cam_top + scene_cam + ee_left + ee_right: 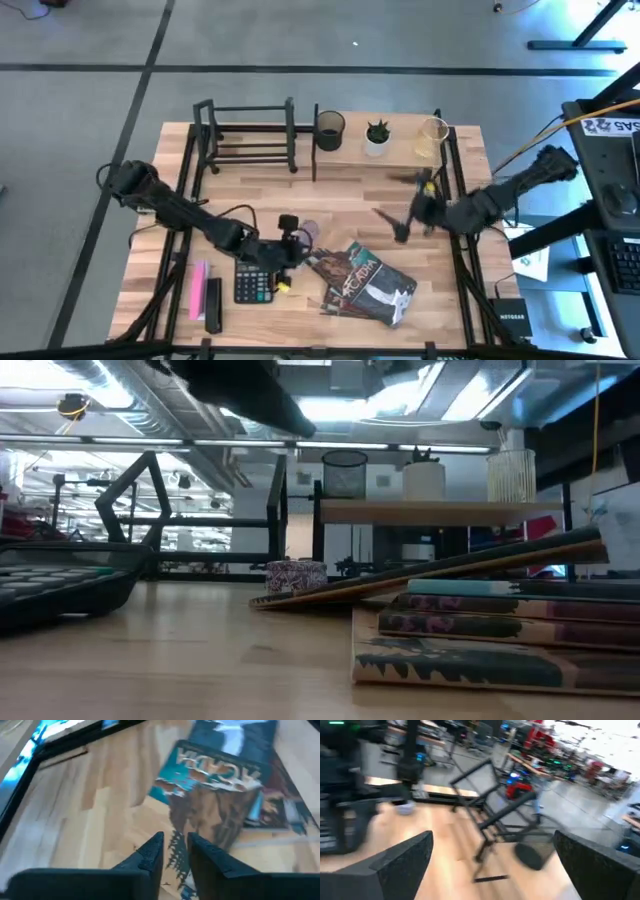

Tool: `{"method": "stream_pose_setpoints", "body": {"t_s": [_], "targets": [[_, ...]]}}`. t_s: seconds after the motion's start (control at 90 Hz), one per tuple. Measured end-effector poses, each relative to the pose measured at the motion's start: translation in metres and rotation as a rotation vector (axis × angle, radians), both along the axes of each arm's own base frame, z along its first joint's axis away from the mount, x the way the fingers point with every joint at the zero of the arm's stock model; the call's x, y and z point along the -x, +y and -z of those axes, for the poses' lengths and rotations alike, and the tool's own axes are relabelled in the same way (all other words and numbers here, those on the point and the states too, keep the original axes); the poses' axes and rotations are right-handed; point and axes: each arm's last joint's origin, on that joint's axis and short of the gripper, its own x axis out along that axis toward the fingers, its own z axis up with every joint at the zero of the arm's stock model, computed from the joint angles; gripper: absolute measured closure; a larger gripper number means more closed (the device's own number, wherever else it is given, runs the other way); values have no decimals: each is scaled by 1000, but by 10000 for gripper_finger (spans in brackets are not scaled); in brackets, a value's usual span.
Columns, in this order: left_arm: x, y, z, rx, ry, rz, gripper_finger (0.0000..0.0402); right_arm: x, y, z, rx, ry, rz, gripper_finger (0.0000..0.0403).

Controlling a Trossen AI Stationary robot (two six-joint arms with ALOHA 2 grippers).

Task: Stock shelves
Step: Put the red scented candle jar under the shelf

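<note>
Three containers are seen on the light-wood board shelf (385, 160) at the far right of the tabletop (330, 205): a black mesh cup (329, 130), a white pot (377, 143) holding a small green plant (377, 130), and a clear ribbed glass (433, 136). What lies inside the mesh cup and the glass cannot be told. The black metal-bar book rack (247, 135) stands at the far left of the tabletop, just beside the board shelf, and nothing is seen in it.

A stack of books (368, 283) lies at the near centre of the tabletop, well apart from both shelves. The left hand (290, 250) is positioned just beside the stack's left edge; in the left wrist view its fingers (150, 855) are nearly closed with a narrow gap, above a book cover (215, 795), and nothing is held. A small patterned tape roll (295, 575) lies near this hand. A calculator (254, 283) and a pink and a black marker (205, 295) lie at the near left.

The right hand (405, 222) is held above the tabletop in front of the board shelf, near its right end. Its fingers (400, 857) are spread wide and hold nothing.
</note>
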Motion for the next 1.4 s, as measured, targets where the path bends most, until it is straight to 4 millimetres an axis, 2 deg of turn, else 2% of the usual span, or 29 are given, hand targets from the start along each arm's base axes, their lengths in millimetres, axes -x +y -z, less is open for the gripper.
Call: {"method": "stream_pose_setpoints", "body": {"t_s": [0.089, 0.256, 0.378, 0.5, 0.667, 0.922, 1.189, 1.4], "targets": [[-4, 7, 2, -23, 7, -19, 263, 4, 18, 14, -12, 5, -2, 4], [-14, 32, 11, 23, 54, -80, 181, 7, 45, 31, -30, -4, 13, 4], [-21, 48, 22, 82, 115, -81, 130, 8, 56, 39, -52, -18, 24, 4], [-23, 60, 36, 132, 194, -109, 99, 10, 64, 44, -84, -26, 12, 4], [-24, 70, 47, 154, 229, -216, 90, 13, 69, 47, -97, -32, 7, 4], [-31, 70, 70, 190, 278, -262, 89, 16, 72, 47, -98, -35, -10, 4], [-34, 72, 83, 188, 268, -332, 89, 31, 83, 46, -97, -71, -29, 4], [-34, 78, 83, 213, 271, -375, 89, 39, 89, 45, -93, -92, -41, 4]]}}
